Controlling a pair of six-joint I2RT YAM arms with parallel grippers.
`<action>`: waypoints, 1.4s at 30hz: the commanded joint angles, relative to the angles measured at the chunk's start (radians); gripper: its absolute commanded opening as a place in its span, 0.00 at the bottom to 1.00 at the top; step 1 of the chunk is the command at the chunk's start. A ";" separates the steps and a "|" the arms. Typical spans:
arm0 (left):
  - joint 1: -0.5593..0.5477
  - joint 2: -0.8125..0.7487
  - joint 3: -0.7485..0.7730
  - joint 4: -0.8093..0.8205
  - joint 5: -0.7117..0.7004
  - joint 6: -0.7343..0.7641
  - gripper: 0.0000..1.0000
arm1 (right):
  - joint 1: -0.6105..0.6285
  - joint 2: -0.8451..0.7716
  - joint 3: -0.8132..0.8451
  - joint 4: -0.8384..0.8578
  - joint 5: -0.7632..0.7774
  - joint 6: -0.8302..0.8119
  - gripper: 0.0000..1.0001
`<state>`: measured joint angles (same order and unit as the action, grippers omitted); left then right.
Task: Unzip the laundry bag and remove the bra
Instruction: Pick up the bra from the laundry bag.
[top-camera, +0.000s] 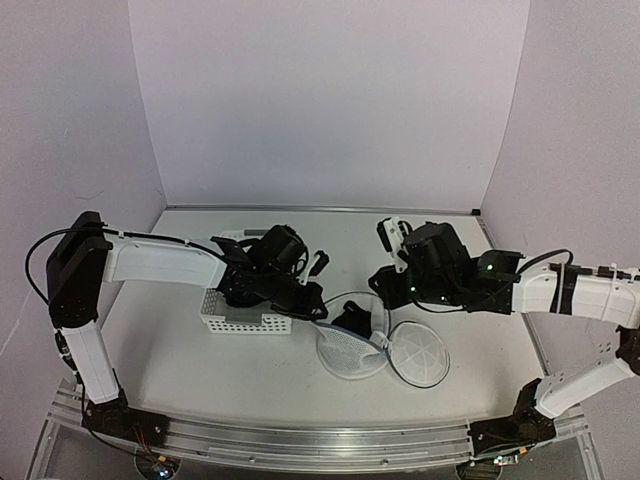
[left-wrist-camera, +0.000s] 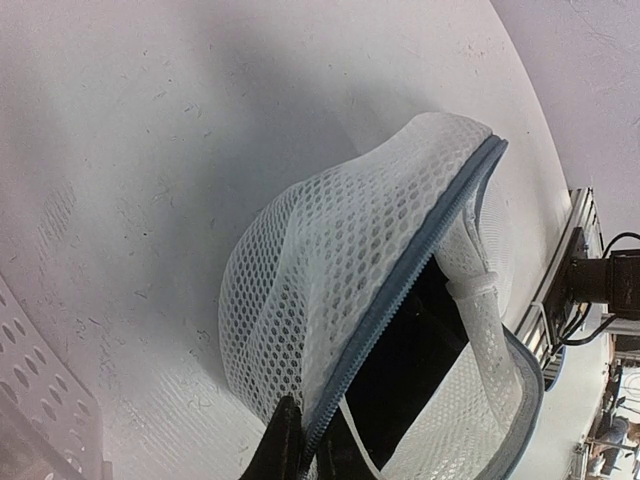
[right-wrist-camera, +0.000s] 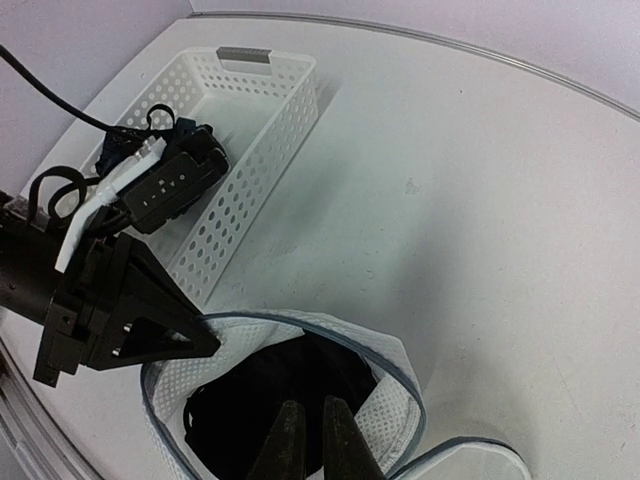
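The laundry bag (top-camera: 350, 352) lies open in front of the arms, and its white mesh and grey zipper rim fill the left wrist view (left-wrist-camera: 330, 260). The black bra (right-wrist-camera: 245, 400) sits in its opening and shows in the top view (top-camera: 345, 318). My left gripper (left-wrist-camera: 310, 440) is shut on the bag's zipper rim, holding that edge up; it also shows in the right wrist view (right-wrist-camera: 205, 345). My right gripper (right-wrist-camera: 310, 415) points down into the opening, its fingers nearly together above the bra.
A white perforated basket (top-camera: 245, 322) stands just left of the bag, under the left arm, and shows in the right wrist view (right-wrist-camera: 270, 130). The bag's round mesh lid (top-camera: 418, 355) lies flat to the right. Purple walls enclose the table.
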<state>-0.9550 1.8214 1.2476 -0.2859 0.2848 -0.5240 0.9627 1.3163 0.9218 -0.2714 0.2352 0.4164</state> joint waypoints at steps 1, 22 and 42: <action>-0.002 -0.010 0.023 0.034 0.010 -0.006 0.06 | -0.004 0.030 0.027 -0.006 -0.002 0.025 0.27; -0.002 -0.013 0.007 0.035 0.012 -0.011 0.06 | -0.003 0.340 0.122 0.086 -0.069 -0.101 0.62; -0.002 -0.023 -0.013 0.034 0.007 -0.014 0.06 | -0.004 0.509 0.090 0.182 -0.050 -0.081 0.76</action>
<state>-0.9550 1.8214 1.2453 -0.2855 0.2863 -0.5301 0.9627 1.8053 1.0142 -0.1570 0.1982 0.3202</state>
